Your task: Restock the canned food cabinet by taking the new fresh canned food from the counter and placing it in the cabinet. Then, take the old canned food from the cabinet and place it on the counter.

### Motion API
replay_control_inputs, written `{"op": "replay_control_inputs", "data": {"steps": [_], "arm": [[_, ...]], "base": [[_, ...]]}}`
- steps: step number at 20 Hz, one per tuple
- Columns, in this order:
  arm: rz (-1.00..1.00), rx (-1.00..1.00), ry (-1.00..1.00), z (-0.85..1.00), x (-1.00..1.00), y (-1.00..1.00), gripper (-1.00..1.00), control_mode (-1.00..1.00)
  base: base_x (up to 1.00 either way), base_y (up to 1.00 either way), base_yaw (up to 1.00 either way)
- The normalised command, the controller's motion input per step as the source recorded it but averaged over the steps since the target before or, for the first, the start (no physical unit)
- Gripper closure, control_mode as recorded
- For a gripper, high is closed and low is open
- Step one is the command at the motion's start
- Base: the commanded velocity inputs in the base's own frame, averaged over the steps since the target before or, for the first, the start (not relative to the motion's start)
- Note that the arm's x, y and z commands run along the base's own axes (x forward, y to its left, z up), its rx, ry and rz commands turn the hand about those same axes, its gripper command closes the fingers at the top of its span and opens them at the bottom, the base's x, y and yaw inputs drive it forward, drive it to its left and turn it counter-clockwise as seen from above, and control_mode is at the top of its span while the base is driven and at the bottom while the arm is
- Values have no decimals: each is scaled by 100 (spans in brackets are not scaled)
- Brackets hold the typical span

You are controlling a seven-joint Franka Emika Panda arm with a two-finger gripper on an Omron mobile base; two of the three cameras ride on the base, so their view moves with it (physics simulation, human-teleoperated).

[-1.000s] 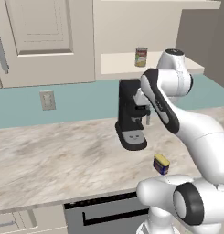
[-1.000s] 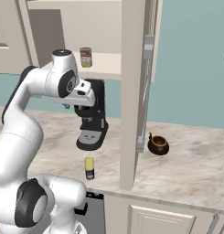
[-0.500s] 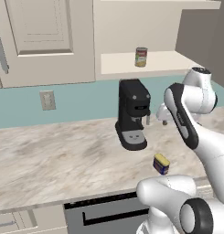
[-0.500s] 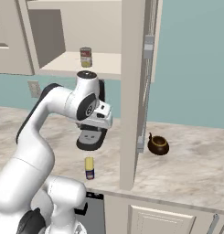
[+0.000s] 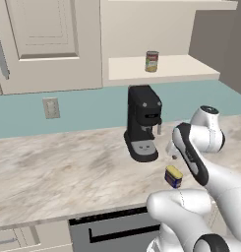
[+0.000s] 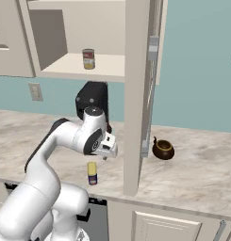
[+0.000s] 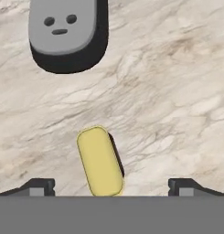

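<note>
Coffee machine (image 5: 143,124) glossy black, boxy, at left on bench (image 5: 63,172); marble-patterned beige-grey, smooth. New can (image 5: 173,176) short, dark-blue, flat yellow top, upright near front edge, just below jaws (image 7: 111,185); jaws spread wide, nothing held. Judgement: descend straight, centre the oblong body between the tips, clamp below rim. Old can (image 5: 151,61) red-white, metal rims, on cream cabinet shelf (image 5: 186,66) above

blue can's (image 7: 99,161) sides hidden, label on far can (image 5: 151,61) unreadable
</note>
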Motion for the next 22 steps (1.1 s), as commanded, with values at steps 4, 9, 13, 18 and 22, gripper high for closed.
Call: {"op": "replay_control_inputs", "data": {"steps": [4,9,13,18,22], "arm": [[-8,0,6,-79,0,4,-100,-100],[-3,-1,8,-44,0,0,-100,-100],[0,-1,1,-17,0,1,-100,-100],[0,-2,3,-28,6,5,-100,-100],[0,-2,1,-33,0,3,-100,-100]], "base": [[0,0,0],[0,0,0],[0,0,0],[0,0,0],[0,0,0]]}}
